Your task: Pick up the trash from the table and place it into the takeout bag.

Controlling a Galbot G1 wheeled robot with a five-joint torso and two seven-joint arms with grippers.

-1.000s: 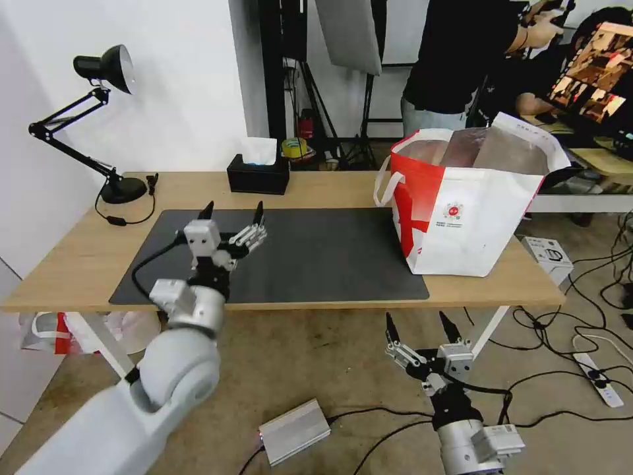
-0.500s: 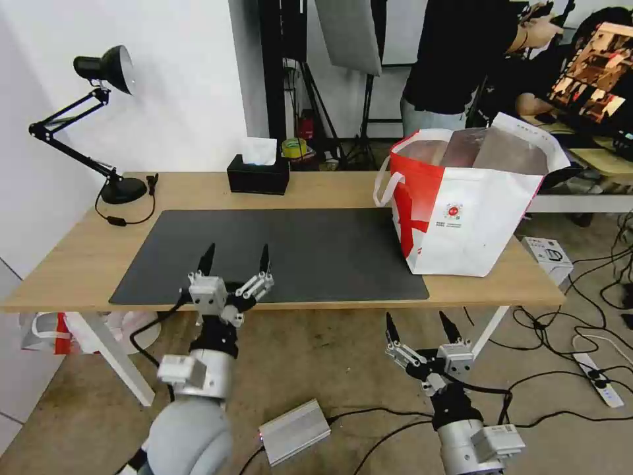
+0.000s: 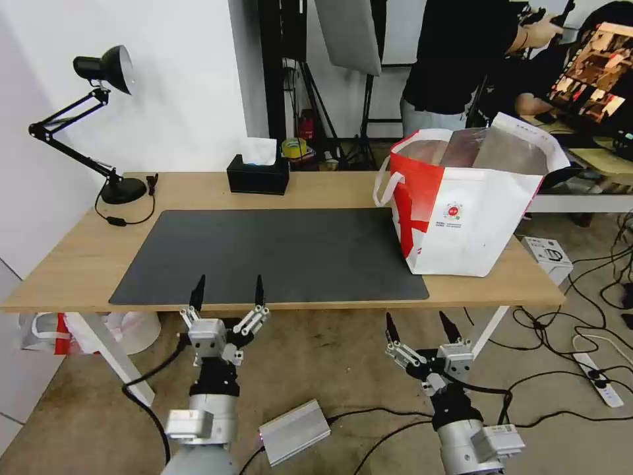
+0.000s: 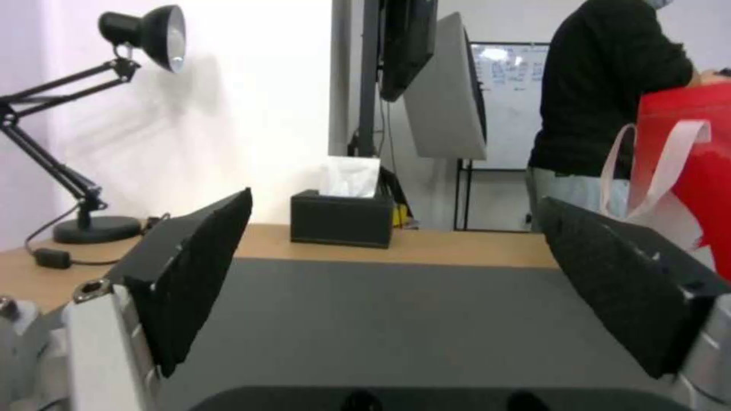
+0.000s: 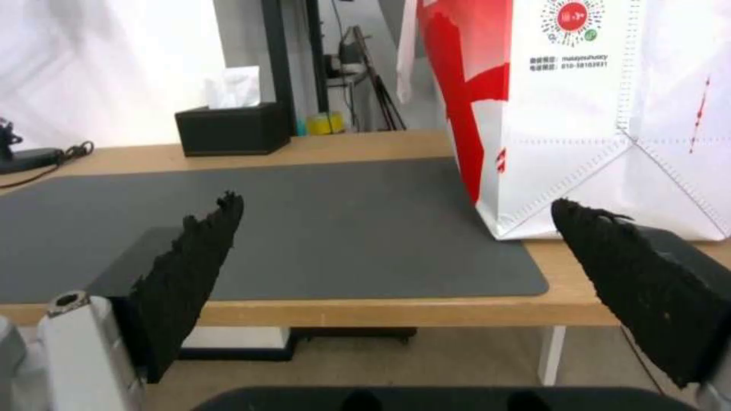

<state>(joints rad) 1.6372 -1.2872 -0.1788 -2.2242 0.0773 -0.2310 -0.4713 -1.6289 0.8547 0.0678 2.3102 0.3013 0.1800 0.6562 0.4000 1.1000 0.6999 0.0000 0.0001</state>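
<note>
The takeout bag [image 3: 475, 218], white and red with loop handles, stands open on the right end of the table [image 3: 79, 264]. The trash is out of view. The dark grey mat [image 3: 297, 251] lies bare. My left gripper [image 3: 228, 285] is open and holds nothing, its tips level with the table's front edge, just before the mat's near left part. My right gripper [image 3: 417, 323] is open, holds nothing, and sits lower, below the front edge under the mat's right end. In the right wrist view the takeout bag [image 5: 609, 114] rises beyond the table edge.
A black tissue box [image 3: 258, 173] sits at the back middle of the table. A black desk lamp [image 3: 122, 190] and its cord stand at the back left. On the floor lie a grey box [image 3: 294, 430], cables [image 3: 560, 330] and a white box [image 3: 547, 254].
My left gripper has drawn back from above the mat's left part and dropped to the table's front edge, still open. The right arm has not moved.
</note>
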